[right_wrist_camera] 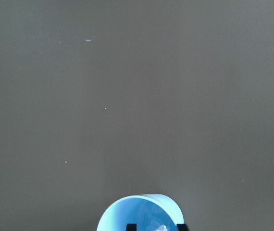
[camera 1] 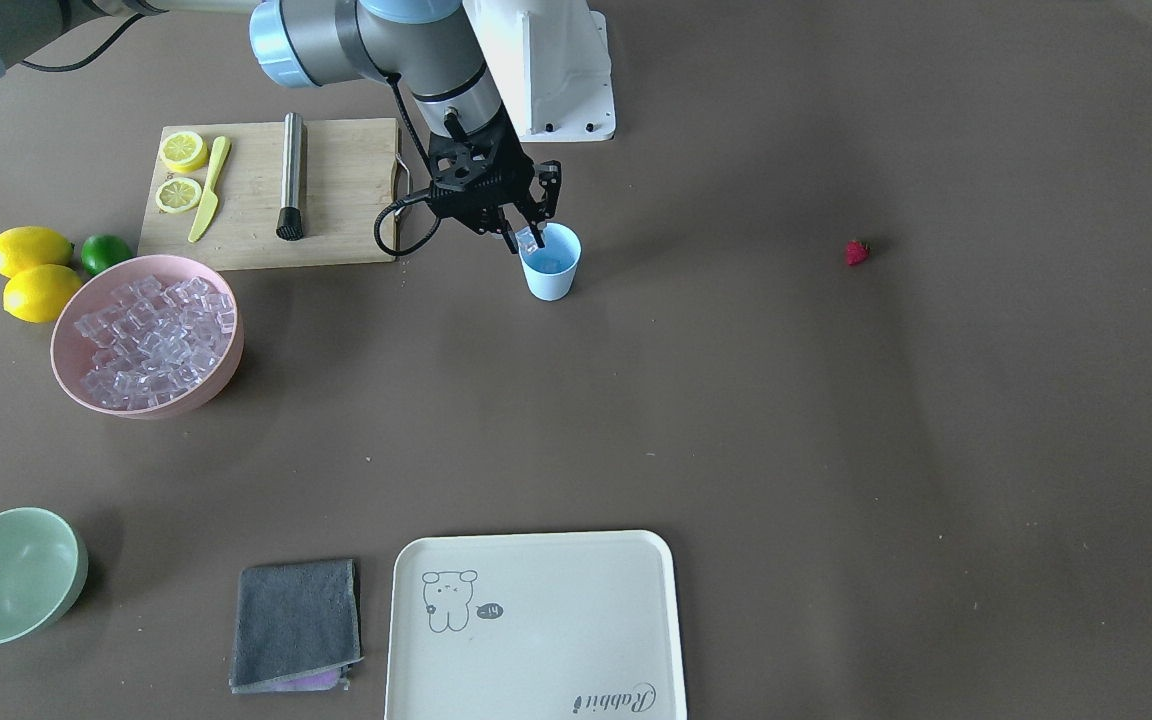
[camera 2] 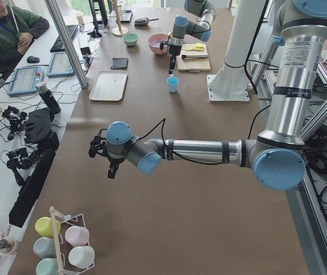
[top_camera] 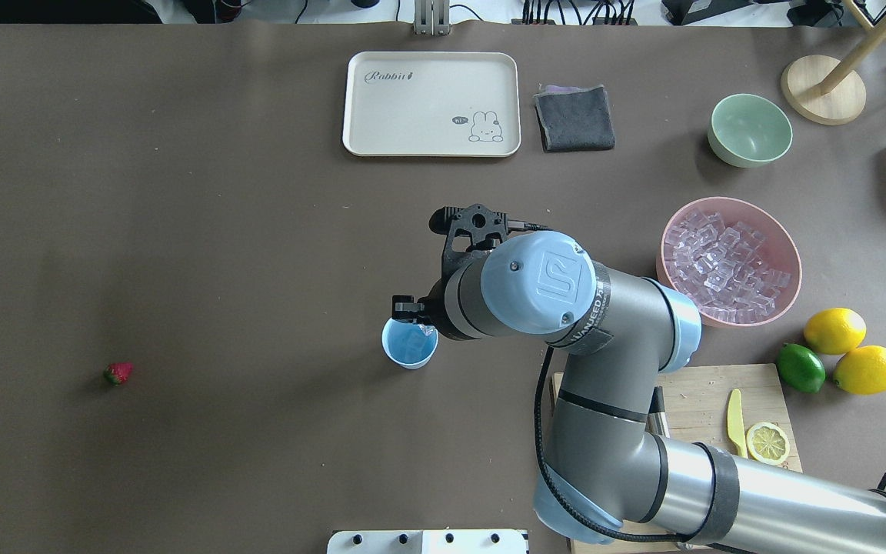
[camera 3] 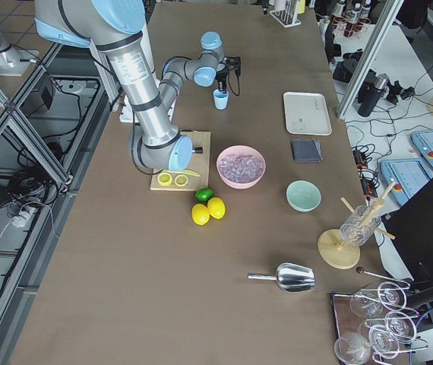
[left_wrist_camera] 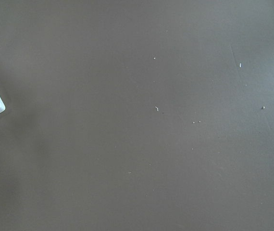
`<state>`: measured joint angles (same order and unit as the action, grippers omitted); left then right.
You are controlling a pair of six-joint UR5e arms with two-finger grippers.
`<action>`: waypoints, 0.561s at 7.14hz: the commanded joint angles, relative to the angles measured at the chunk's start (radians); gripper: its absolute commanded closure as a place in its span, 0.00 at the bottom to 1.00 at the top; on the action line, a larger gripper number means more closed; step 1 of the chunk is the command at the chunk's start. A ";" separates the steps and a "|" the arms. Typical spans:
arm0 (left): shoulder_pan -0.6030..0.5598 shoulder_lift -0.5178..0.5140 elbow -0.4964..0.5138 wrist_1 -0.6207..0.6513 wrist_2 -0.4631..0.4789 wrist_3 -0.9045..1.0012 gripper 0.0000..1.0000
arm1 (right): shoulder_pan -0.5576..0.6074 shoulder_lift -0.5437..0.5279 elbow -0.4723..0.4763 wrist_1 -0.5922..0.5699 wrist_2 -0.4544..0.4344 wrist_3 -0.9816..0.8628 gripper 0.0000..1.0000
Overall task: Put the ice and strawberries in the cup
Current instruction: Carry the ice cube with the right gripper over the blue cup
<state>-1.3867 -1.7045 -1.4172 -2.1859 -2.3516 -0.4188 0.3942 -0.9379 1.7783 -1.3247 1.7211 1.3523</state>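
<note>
The right gripper point(camera 1: 531, 240) hangs over the light blue cup point(camera 1: 550, 268), just left of centre in the front-facing view. It is clenched on one clear ice cube point(right_wrist_camera: 162, 227). In the right wrist view the cube sits between the two black fingertips, above the cup's mouth at the bottom edge of the frame. The cup looks otherwise empty, so the filling seems barely begun.

The rest of the ice point(camera 1: 151, 330) is heaped in the pink bowl point(camera 1: 141, 408) at the left of that view. The strawberry point(camera 1: 857, 252) lies alone on the table point(camera 1: 736, 420), well apart from the cup toward the right. The left gripper point(camera 2: 111, 169) hovers over bare table, wide open and empty.

The main risk lies in the release. The cube appears to hang near the cup's rim, not over its middle, so it could clip the edge and skitter across the table. The cup is light and tapered, so a finger brushing its wall could tip it. The strawberry is small and round, and a poorly centred pinch could roll it away.
</note>
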 commanded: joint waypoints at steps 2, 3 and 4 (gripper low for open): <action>0.000 -0.009 0.020 -0.002 0.000 0.005 0.02 | -0.035 0.024 -0.017 0.019 -0.021 0.040 1.00; 0.000 -0.009 0.020 -0.002 0.002 0.005 0.02 | -0.040 0.024 -0.017 0.019 -0.024 0.041 1.00; 0.000 -0.012 0.027 -0.008 0.002 0.005 0.02 | -0.041 0.024 -0.017 0.019 -0.031 0.041 1.00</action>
<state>-1.3867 -1.7141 -1.3964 -2.1888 -2.3506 -0.4144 0.3571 -0.9162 1.7615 -1.3055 1.6967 1.3907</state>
